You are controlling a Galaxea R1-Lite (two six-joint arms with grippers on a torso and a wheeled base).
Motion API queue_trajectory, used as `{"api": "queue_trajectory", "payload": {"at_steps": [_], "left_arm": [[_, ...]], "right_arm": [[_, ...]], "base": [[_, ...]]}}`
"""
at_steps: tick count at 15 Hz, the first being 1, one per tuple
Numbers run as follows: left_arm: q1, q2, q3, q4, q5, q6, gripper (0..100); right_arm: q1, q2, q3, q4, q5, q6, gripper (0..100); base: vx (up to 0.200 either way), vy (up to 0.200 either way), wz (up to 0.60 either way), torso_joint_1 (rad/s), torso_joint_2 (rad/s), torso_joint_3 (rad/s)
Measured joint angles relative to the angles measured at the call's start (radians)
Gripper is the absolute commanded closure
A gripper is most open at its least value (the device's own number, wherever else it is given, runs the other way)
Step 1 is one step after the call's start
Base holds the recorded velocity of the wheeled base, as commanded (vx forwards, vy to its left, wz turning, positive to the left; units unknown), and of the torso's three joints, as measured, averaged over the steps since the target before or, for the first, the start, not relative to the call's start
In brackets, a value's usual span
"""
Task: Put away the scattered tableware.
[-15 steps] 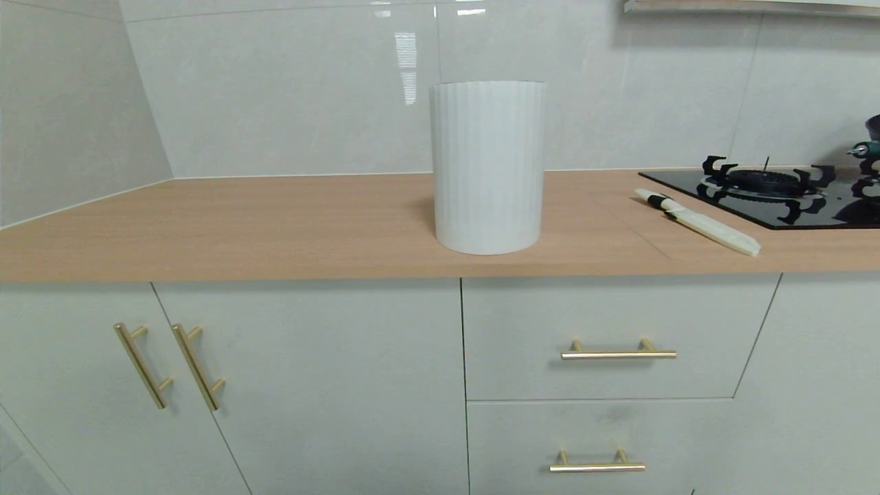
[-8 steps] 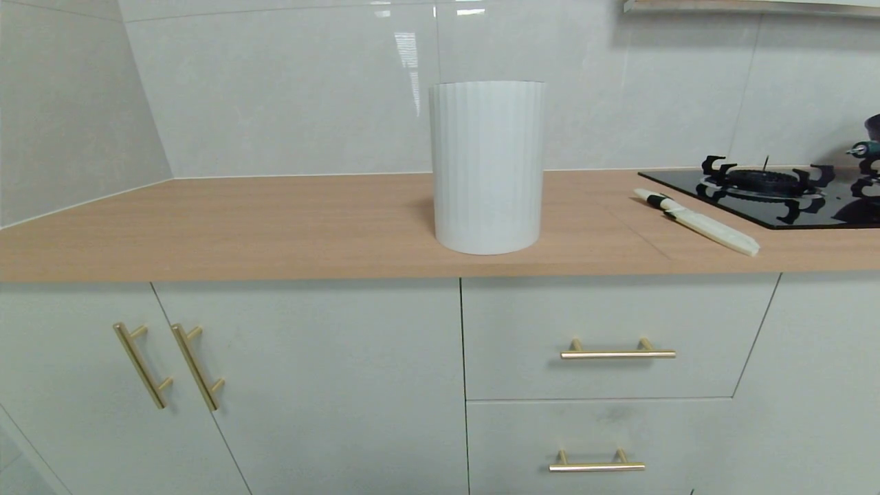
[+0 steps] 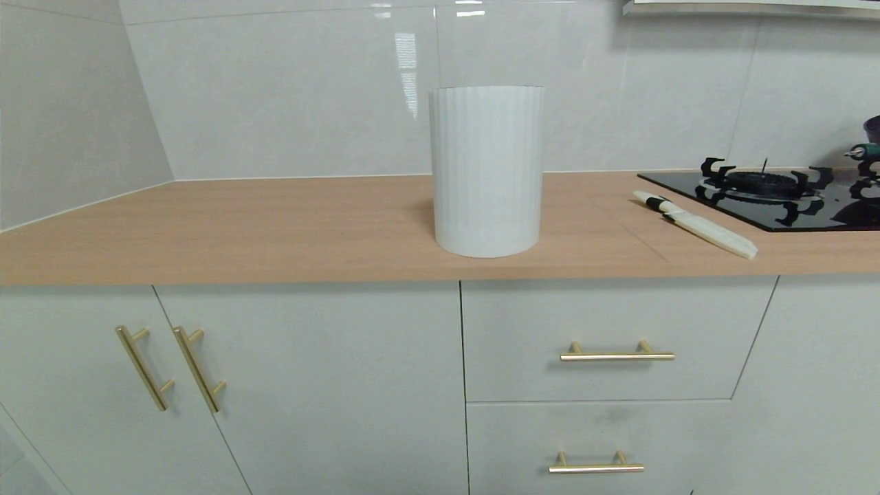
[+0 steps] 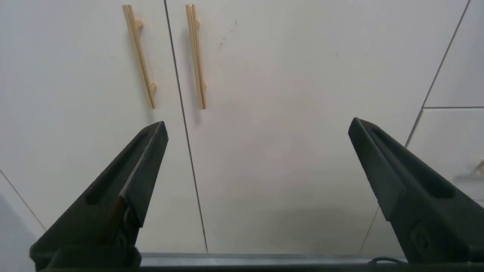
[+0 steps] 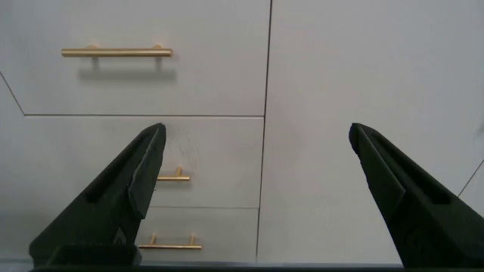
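Standing upright on a wooden countertop [image 3: 240, 227] is a tall white ribbed holder [image 3: 487, 172], a plain cylinder close to the counter's front edge and near the middle of the head view. On the robot's right of it, and apart from it, a pale knife [image 3: 694, 223] with a black band on its handle lies flat and at an angle on the counter. The knife is just beside the front corner of a black glass gas hob [image 3: 790, 210]. Pale wall tiles [image 3: 289, 96] rise behind the counter.

Under the counter, two cabinet doors [image 3: 309, 385] with upright brass handles [image 3: 143, 366] are on the left. Two stacked drawers [image 3: 605, 316], each with a level brass handle, are on the right.

Low in front of the cabinet doors, the left gripper [image 4: 257, 125] has its two dark fingers [image 4: 128, 189] spread wide and is empty. The right gripper [image 5: 256, 128] is also spread wide and empty, and it faces the drawer fronts.
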Motion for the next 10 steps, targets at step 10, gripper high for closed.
{"api": "queue_trajectory", "payload": {"at_steps": [10], "left_arm": [[0.0,0.0,0.0,0.0,0.0,0.0,0]], "right_arm": [[0.0,0.0,0.0,0.0,0.0,0.0,0]], "base": [[0.0,0.0,0.0,0.156,-0.43,-0.286]]}}
